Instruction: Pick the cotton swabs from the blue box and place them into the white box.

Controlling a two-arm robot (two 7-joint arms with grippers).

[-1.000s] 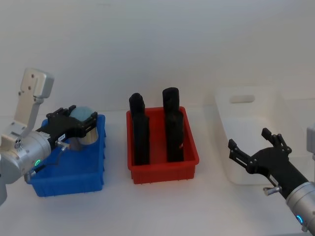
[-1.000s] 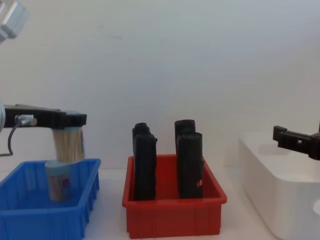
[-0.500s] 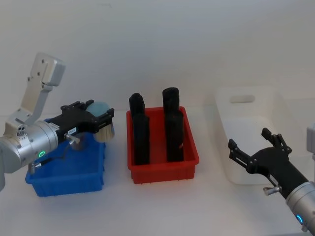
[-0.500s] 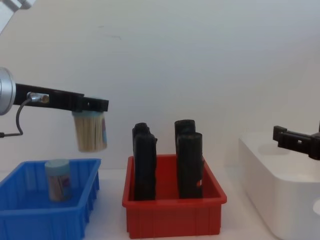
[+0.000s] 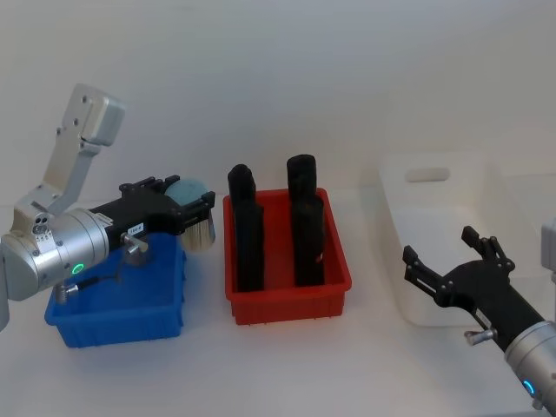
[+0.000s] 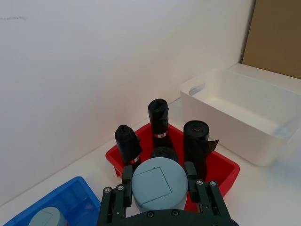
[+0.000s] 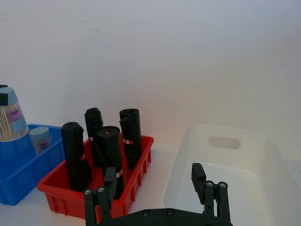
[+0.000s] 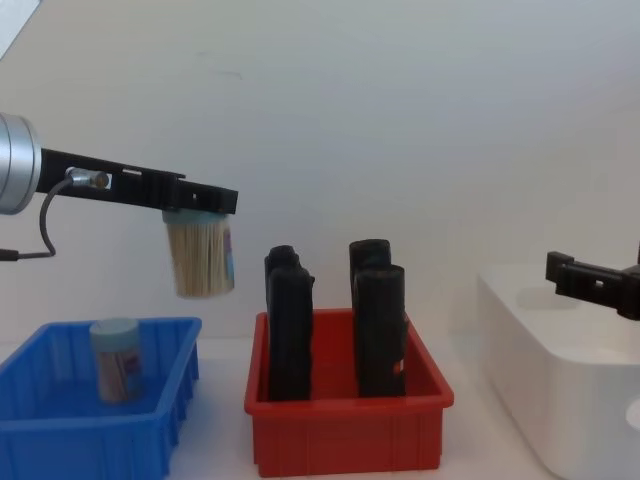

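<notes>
Chest view: we see the left gripper [image 8: 200, 197] reaching in from the left, its jaws closed on the lid end of one jar of cotton swabs [image 8: 201, 260]. The jar hangs lid up and slightly tilted, touching nothing else. It is higher than the rims of both coloured bins, over the place where the blue box [image 8: 90, 440] ends and the red bin [image 8: 345, 440] begins. A second jar [image 8: 116, 360] stands upright inside the blue box (toward its back wall, as far as we can judge).

In the head view the held jar sits above the blue box's far right corner, just beside the red bin. Four tall black rolls [image 5: 302, 228] stand upright in that bin. The white box [image 5: 432, 187] rests on the bench [image 5: 287, 373] to the right of the red bin, apart from it. The right gripper [image 5: 439, 245] hovers at the white box's near end with its jaws spread open, holding nothing.
</notes>
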